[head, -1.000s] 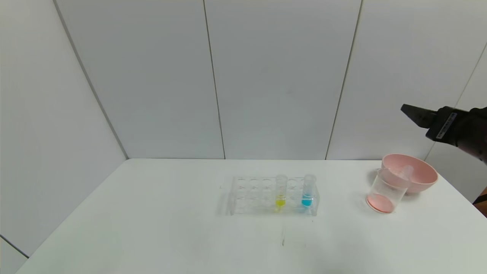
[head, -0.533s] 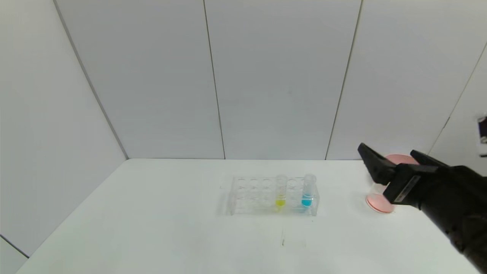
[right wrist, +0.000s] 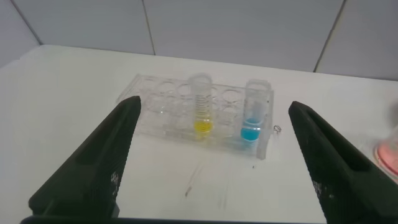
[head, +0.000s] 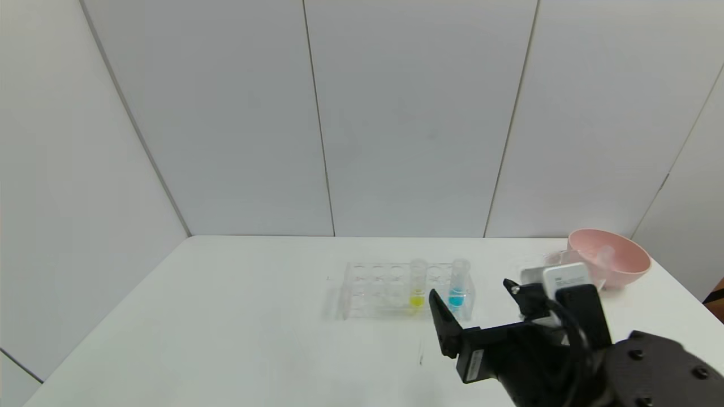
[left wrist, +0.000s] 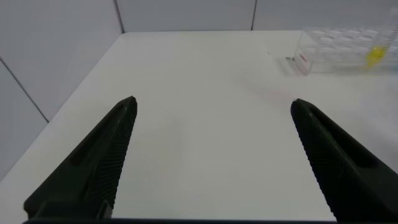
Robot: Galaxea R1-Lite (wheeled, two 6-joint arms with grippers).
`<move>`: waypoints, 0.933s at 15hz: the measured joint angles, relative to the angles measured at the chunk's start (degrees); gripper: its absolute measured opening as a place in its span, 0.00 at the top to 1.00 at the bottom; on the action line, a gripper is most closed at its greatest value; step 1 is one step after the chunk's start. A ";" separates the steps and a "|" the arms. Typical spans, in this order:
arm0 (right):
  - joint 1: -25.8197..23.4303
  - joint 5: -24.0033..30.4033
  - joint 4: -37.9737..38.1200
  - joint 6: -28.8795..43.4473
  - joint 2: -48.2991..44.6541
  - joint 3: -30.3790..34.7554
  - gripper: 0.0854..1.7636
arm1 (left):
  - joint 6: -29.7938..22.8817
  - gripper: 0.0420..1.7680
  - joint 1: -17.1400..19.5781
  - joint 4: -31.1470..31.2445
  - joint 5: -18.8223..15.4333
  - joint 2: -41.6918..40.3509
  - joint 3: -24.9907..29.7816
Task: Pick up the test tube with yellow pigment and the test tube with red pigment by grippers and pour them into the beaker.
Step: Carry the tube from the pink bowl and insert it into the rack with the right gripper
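Right pincer (right wrist: 211,155): spread, nearer arm. Test tube with yellow pigment (right wrist: 201,106): upright in rack (right wrist: 186,109), directly ahead, toward table's far edge.

The right gripper (head: 481,314) and its arm stand in front of the beaker (head: 557,261), hiding nearly all of it in the head view; only a bit of clear wall shows near the pink bowl (head: 613,257). In the right wrist view the beaker (right wrist: 388,152) is cut off by the picture's edge, only a pinkish base showing. The pale patch in front of the bowl is the beaker's rim. The left gripper (left wrist: 214,152) shows only its fingers, and only in its own wrist view.
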 joint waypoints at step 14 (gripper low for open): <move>-7.77 2.30 -4.33 4.02 26.51 -18.12 0.04 | 0.00 0.00 -0.02 0.00 0.00 0.00 0.00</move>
